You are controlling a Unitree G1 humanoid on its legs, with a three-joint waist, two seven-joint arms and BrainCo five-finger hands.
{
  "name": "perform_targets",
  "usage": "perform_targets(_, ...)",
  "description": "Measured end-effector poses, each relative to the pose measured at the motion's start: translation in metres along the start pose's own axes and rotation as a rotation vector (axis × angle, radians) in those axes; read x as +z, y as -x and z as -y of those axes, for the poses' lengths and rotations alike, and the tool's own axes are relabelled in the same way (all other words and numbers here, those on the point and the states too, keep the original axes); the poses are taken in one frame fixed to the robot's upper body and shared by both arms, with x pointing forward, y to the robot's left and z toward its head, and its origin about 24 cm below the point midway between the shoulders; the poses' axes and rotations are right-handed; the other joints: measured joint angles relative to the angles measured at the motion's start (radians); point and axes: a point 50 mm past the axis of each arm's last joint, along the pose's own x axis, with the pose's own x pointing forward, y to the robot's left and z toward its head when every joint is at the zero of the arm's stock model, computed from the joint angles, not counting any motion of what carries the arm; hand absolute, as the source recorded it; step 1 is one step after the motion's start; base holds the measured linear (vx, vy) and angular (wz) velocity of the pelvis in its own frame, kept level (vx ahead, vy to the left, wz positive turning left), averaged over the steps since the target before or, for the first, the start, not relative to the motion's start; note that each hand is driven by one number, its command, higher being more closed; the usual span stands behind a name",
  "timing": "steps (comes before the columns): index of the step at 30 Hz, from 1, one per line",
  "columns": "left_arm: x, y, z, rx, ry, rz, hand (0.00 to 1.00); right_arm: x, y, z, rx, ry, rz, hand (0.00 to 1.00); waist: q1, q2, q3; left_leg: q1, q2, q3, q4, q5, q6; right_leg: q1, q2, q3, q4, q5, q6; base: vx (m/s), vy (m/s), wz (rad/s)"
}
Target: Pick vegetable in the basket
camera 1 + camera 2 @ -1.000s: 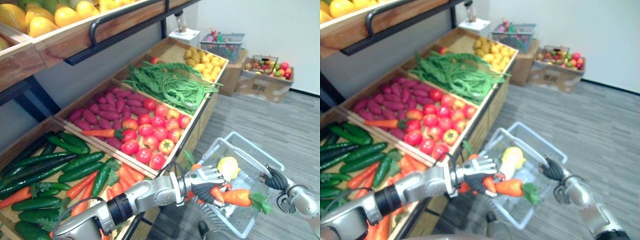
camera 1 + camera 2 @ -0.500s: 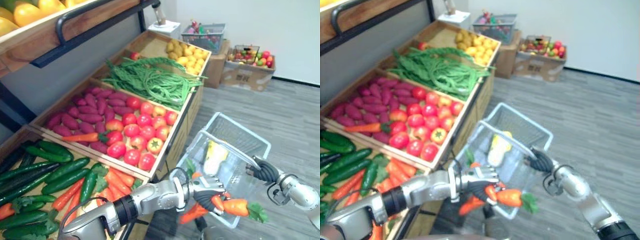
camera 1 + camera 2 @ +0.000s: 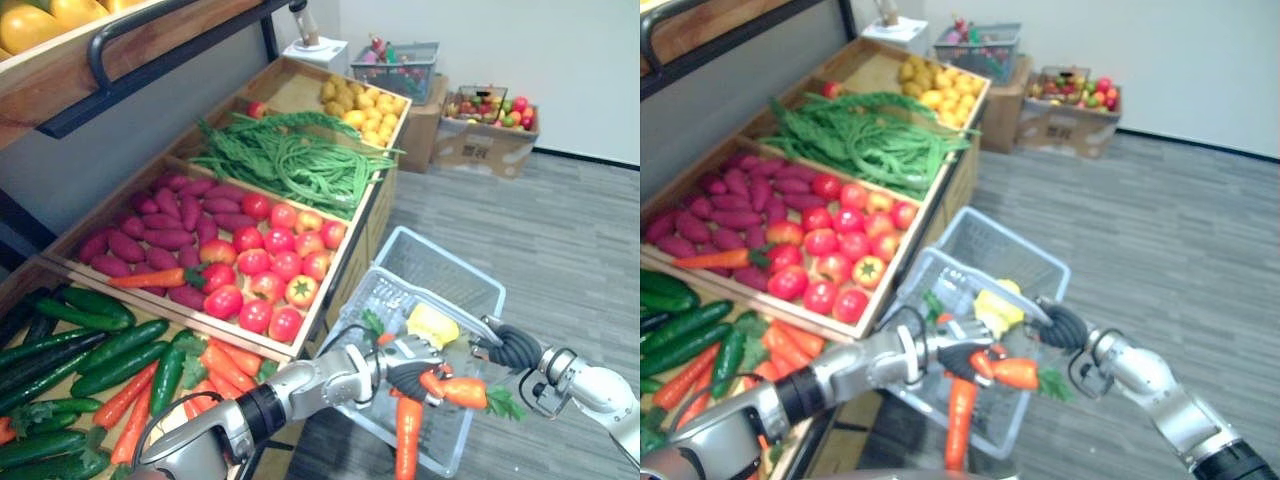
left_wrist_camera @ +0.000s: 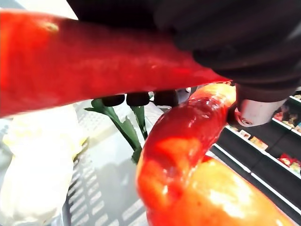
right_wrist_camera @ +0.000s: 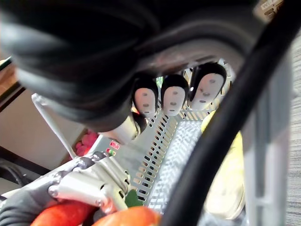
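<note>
Floor [image 3: 560, 250]; left hand [image 3: 405, 362] clenched on carrot [image 3: 462, 391], right hand [image 3: 510, 350] on handle [image 3: 985, 282]; second carrot [image 3: 408, 445] lower.

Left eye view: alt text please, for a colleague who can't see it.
The left hand grips a carrot over the pale basket at its near edge, a second carrot pointing down below it. The right hand carries the basket beside crates of tomatoes, green beans and cucumbers.
</note>
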Motion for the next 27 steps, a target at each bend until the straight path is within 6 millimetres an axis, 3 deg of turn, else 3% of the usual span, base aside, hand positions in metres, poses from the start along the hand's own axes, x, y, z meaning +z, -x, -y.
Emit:
perform_targets(21,-0.057,0.007,-0.004,0.012,-0.056,-0.296,1.0,0.012,0.007,-0.011,0.081,-0.161,0.075,1.0,-0.004,-0.003,0.002,-0.033,-0.003,-0.027,0.004,-0.001,0.003,-0.016,-0.01,-0.006,-0.015,0.015,0.002,-0.11,-0.04,0.01)
perform_targets(22,-0.059,0.008,-0.003,0.007,-0.059,-0.306,0.0,0.012,0.007,-0.011,0.088,-0.161,0.076,1.0,-0.003,-0.004,0.002,-0.036,-0.005,-0.027,0.004,-0.002,0.005,-0.015,-0.013,-0.005,-0.025,0.022,0.004,-0.12,-0.032,0.0)
perform_targets(27,-0.062,0.008,0.001,-0.011,-0.076,-0.328,0.0,0.012,0.008,-0.013,0.096,-0.165,0.074,1.0,-0.003,-0.012,0.007,-0.038,-0.009,-0.027,0.005,-0.004,0.008,-0.015,-0.016,-0.001,-0.032,0.028,0.004,-0.12,-0.037,-0.01)
